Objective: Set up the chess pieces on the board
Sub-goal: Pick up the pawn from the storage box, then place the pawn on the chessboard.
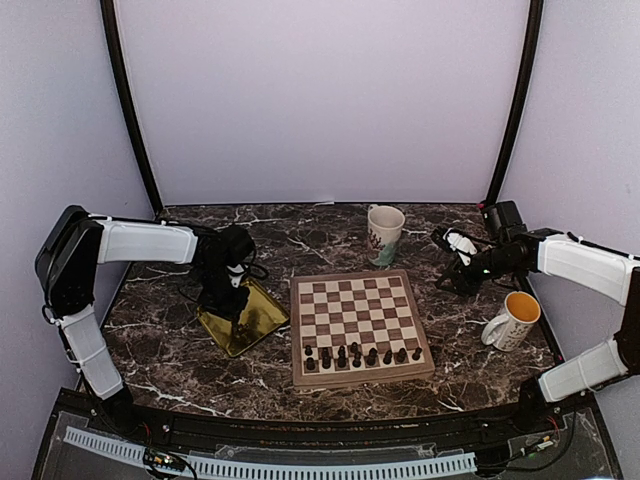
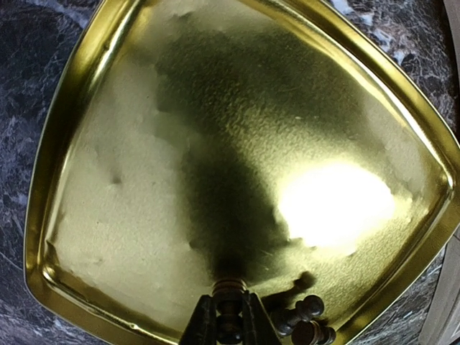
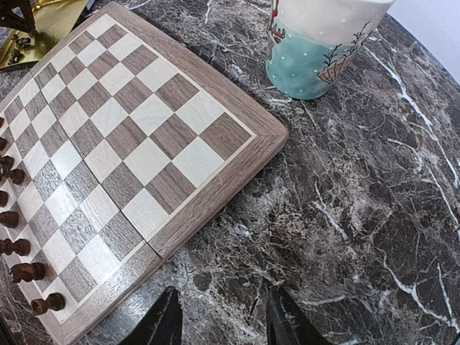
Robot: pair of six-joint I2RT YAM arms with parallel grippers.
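Observation:
The wooden chessboard (image 1: 360, 325) lies at the table's middle, with several dark chess pieces (image 1: 356, 354) along its near rows; they also show in the right wrist view (image 3: 21, 272). My left gripper (image 2: 230, 320) is over the gold tray (image 2: 144, 180), shut on a dark chess piece (image 2: 230, 302). Two more pieces (image 2: 305, 320) lie in the tray just right of it. My right gripper (image 3: 223, 323) is open and empty above bare marble right of the board (image 3: 108, 136).
A teal-and-white mug (image 1: 385, 233) stands behind the board; it shows in the right wrist view (image 3: 316, 43). A white mug with a yellow inside (image 1: 513, 320) stands at the right. The gold tray (image 1: 243, 316) sits left of the board.

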